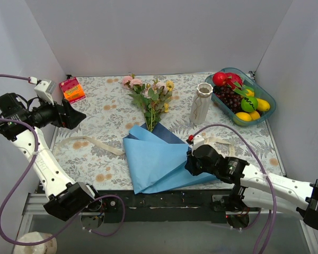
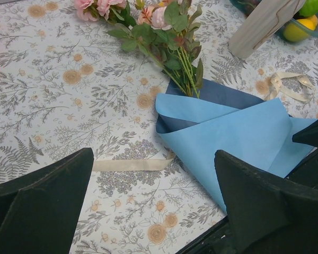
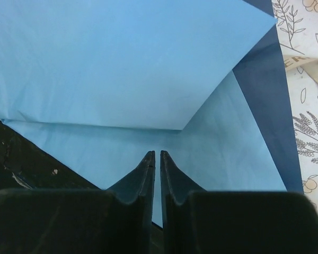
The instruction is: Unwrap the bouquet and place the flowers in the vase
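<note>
The flowers (image 1: 151, 98) (image 2: 159, 37) lie flat on the table, pink and yellow heads pointing away. Their stems run into the folded light blue paper (image 1: 156, 159) (image 2: 244, 137) (image 3: 122, 63). The white ribbed vase (image 1: 201, 106) (image 2: 259, 26) stands upright to their right. A cream ribbon (image 1: 90, 143) (image 2: 132, 165) trails left of the paper. My right gripper (image 1: 190, 163) (image 3: 157, 153) sits low at the paper's right edge, jaws nearly together over the sheet; whether it pinches paper I cannot tell. My left gripper (image 1: 69, 114) (image 2: 153, 159) hangs wide open at the far left, empty.
A teal basket (image 1: 265, 98) of toy fruit stands at the back right, close beside the vase. An orange packet (image 1: 72, 89) lies at the back left. Another length of ribbon (image 2: 289, 84) lies right of the paper. The paper's near corner overhangs the table's front edge.
</note>
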{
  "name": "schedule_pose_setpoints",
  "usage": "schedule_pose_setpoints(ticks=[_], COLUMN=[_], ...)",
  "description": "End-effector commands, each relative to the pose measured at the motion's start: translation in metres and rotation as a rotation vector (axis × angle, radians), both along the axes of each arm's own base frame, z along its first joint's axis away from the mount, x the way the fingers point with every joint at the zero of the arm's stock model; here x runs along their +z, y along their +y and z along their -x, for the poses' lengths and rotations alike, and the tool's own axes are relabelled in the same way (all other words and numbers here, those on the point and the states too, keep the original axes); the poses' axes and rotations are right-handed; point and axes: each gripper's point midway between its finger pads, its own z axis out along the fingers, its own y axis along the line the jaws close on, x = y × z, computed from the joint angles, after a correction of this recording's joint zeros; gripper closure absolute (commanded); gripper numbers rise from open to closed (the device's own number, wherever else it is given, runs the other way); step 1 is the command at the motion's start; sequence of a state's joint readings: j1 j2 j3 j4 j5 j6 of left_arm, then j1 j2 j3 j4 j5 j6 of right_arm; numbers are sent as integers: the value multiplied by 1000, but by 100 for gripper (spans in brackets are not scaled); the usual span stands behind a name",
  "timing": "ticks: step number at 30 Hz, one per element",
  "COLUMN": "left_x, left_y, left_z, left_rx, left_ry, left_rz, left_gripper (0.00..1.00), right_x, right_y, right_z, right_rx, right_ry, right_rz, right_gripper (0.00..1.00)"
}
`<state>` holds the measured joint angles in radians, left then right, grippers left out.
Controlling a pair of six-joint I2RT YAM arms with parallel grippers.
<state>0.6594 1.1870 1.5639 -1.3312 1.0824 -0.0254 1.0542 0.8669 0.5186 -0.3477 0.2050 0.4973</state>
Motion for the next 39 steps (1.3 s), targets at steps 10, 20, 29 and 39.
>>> schedule_pose_setpoints(ticks=[10, 20, 29, 39], left_x=[4, 16, 24, 37], left_y=[6, 6, 4, 3], left_z=[-3, -5, -4, -6], left_rx=[19, 24, 30, 31], left_ry=[-20, -35, -48, -68], left_rz=[-30, -24, -25, -15], left_gripper=[2, 2, 2, 2], right_x=[-30, -12, -7, 3], right_y=[19, 58, 80, 87], right_z=[-8, -28, -30, -30], right_rx=[-87, -97, -74, -104], right_ry=[17, -28, -7, 11], right_rz=[-131, -296, -364, -468], right_gripper=[92, 92, 93, 95])
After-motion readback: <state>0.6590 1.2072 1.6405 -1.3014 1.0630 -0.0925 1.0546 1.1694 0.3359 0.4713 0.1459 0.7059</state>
